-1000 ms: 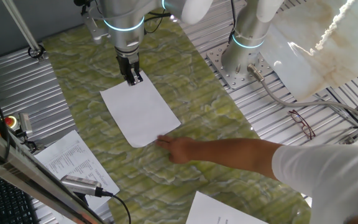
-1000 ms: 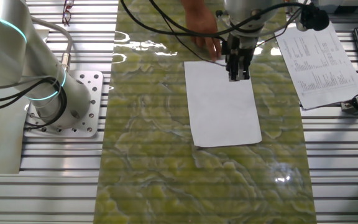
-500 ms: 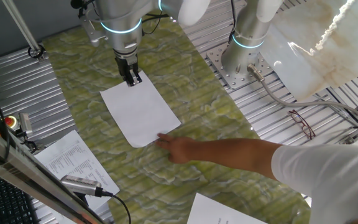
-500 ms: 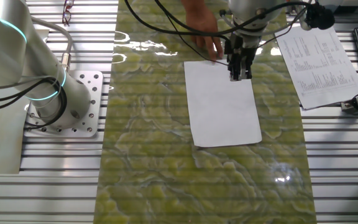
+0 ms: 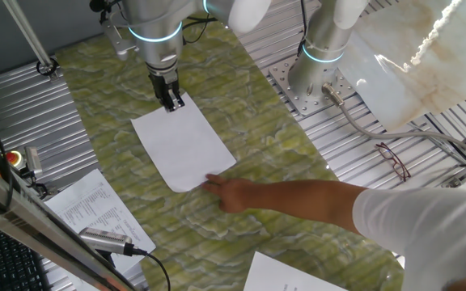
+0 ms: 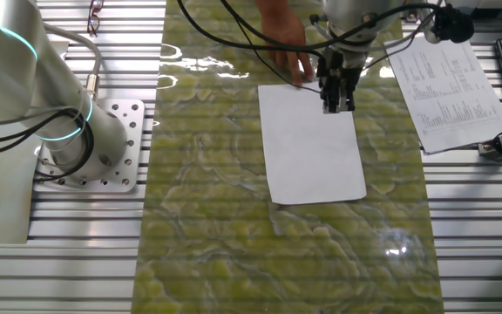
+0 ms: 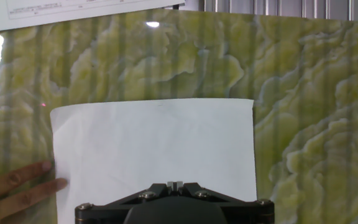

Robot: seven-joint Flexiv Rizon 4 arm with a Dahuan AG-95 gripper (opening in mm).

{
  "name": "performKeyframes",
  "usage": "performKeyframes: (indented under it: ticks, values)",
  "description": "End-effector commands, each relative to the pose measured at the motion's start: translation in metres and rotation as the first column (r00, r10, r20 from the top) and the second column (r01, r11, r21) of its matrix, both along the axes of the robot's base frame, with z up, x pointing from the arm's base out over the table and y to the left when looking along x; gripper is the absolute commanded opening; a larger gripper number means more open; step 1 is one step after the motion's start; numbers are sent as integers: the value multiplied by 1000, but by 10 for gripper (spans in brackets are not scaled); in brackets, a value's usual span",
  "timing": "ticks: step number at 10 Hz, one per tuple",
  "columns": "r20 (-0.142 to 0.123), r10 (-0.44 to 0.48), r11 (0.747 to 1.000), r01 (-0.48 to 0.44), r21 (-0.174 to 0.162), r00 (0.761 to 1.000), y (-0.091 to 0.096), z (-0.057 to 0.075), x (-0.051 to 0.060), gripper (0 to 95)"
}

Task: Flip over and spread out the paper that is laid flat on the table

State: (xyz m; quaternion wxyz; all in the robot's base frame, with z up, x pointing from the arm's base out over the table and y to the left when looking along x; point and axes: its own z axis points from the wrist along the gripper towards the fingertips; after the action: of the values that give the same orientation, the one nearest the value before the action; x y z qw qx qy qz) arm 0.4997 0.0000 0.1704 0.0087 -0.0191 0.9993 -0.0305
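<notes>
The blank white paper (image 5: 184, 145) lies on the green-yellow marbled table (image 5: 241, 105). It also shows in the other fixed view (image 6: 314, 144) and the hand view (image 7: 154, 143). My gripper (image 5: 172, 103) hovers upright well above the paper, jaws closed together and empty. In the hand view the shut fingertips (image 7: 174, 185) sit over the middle of the paper, with the sheet spread out beyond them. A person's hand (image 5: 226, 192) rests at the middle of one short edge of the paper; its fingers show in the hand view (image 7: 23, 183).
Printed text sheets lie off the table's side (image 5: 95, 210) (image 6: 447, 83) and near the front (image 5: 290, 275). A second arm's base (image 5: 314, 81) stands on the ribbed metal. Glasses (image 5: 393, 160) and a white marble-look slab (image 5: 411, 56) are at the right. The person's arm crosses the table.
The gripper has stayed still above the paper, and the paper lies almost as before. The person's hand has stayed put.
</notes>
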Motion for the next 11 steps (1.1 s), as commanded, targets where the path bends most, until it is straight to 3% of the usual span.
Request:
performKeyframes:
  ticks: [1, 11]
  values:
    - [-1, 8, 1000, -8, 0, 1000, 0, 0, 0, 0]
    - [-11, 5, 1000, -5, -1, 1000, 0, 0, 0, 0]
